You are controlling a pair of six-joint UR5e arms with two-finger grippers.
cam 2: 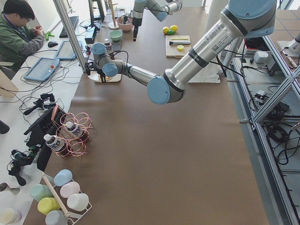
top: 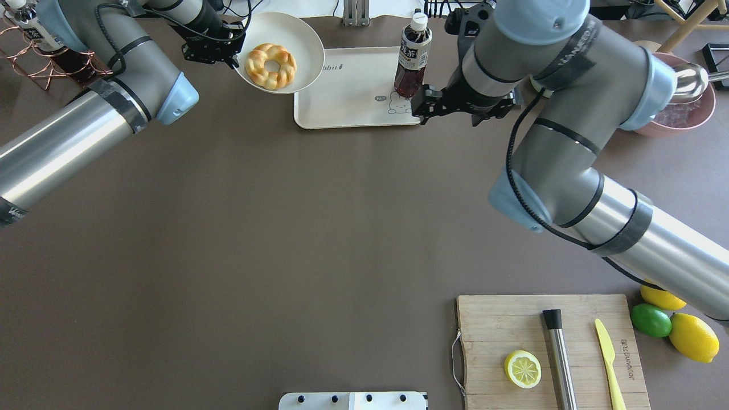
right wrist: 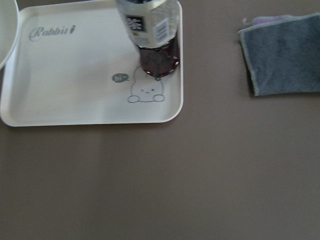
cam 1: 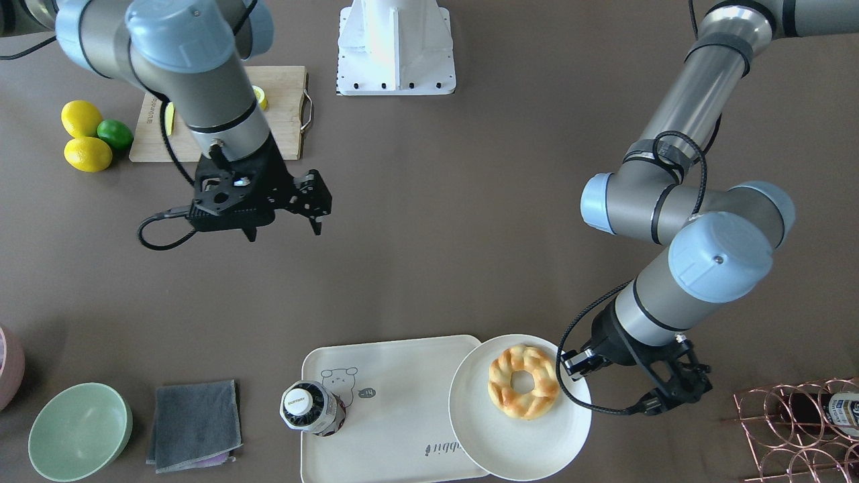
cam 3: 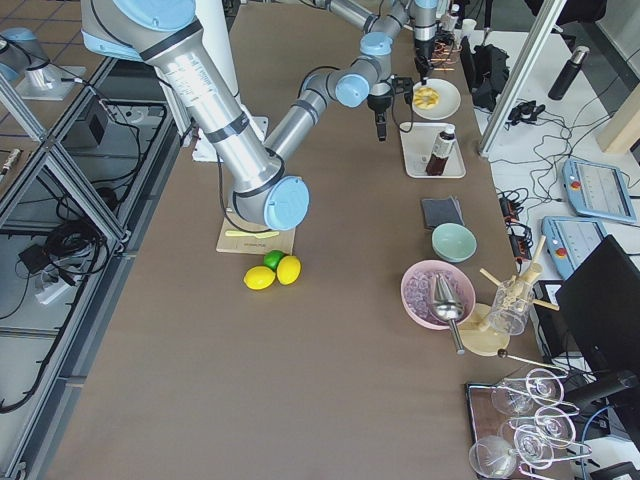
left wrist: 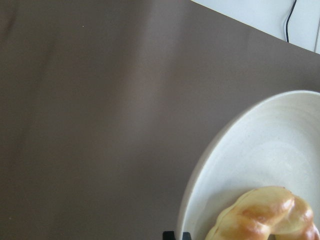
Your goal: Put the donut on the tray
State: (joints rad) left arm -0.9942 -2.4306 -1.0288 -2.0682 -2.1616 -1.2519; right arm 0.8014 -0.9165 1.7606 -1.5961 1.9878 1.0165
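The donut (cam 1: 523,381) is a golden braided ring lying on a round off-white plate (cam 1: 537,449). It also shows in the overhead view (top: 271,66) and the left wrist view (left wrist: 265,215). The plate overlaps one end of the cream tray (cam 1: 396,402) with the bear drawing. My left gripper (cam 1: 572,363) is at the plate's rim, and in the left wrist view its tips (left wrist: 176,235) sit close together on that rim. My right gripper (cam 1: 315,204) hangs open and empty above the table, near the tray's corner in the overhead view (top: 422,108).
A tea bottle (cam 1: 310,408) stands upright on the tray beside the bear drawing. A grey cloth (cam 1: 194,424) and a green bowl (cam 1: 79,431) lie beyond the tray. A copper rack (cam 1: 798,429) is by my left arm. A cutting board (top: 552,347) holds a lemon half.
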